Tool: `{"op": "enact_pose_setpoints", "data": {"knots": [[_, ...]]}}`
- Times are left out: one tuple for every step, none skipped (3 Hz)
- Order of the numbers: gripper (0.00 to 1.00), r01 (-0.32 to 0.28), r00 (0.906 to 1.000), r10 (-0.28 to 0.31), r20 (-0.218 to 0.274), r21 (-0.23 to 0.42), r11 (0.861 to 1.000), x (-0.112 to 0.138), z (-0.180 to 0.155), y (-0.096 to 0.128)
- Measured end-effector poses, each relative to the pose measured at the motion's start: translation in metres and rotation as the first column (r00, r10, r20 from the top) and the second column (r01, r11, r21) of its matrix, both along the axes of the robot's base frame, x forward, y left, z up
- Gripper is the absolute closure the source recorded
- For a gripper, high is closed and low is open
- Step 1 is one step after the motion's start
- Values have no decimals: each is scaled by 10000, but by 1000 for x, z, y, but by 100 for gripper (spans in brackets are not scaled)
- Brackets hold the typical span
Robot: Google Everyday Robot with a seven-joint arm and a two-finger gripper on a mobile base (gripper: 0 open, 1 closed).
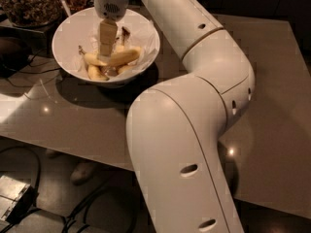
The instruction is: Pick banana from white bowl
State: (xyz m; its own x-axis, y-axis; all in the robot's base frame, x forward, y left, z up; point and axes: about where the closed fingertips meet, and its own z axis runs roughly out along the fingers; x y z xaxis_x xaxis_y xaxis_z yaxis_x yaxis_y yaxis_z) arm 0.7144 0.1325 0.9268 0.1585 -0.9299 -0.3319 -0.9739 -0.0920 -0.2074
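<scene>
Reaching straight down into the white bowl [65,52], towards the far left corner of the table [272,106]: the gripper [107,50], tip meeting the top of the banana [124,57] left of its middle. Not showing whether closed on the fruit or merely resting against it; cannot tell.

Probably risking, starting at the bowl's near side: catching one of the slimmer bananas [96,73] lying just beside and partly under the big one, so dragging up the wrong fruit or jamming the grasp. Risking next a slip, taking a smooth curved skin off-centre and letting the long right end droop and twist out during the lift. Risking also bruising soft fruit by pressing down too hard, and tipping or sliding the glossy bowl by pulling sideways rather than straight up.

Lying on the floor below the near edge: dark cables [77,216] and a small grey box [12,200], well apart from the work. Rising past the near edge and folding back across the middle: the thick white arm [184,144], hiding part of the table but blocking nothing in the bowl. Standing beyond the bowl at the far left corner: a dark container of brown bits [26,4], near enough for brushing during a careless upward swing.
</scene>
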Motion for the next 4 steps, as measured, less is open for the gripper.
{"op": "enact_pose_setpoints", "data": {"knots": [[0,-170,9989,174,-444,91,9998,-5,-12,-9],[16,-328,9971,341,-675,198,9993,-10,-19,-9],[18,-663,9931,684,-952,258,9975,-17,-28,1],[18,-959,9867,985,-1293,260,9950,-26,-38,9]]}}
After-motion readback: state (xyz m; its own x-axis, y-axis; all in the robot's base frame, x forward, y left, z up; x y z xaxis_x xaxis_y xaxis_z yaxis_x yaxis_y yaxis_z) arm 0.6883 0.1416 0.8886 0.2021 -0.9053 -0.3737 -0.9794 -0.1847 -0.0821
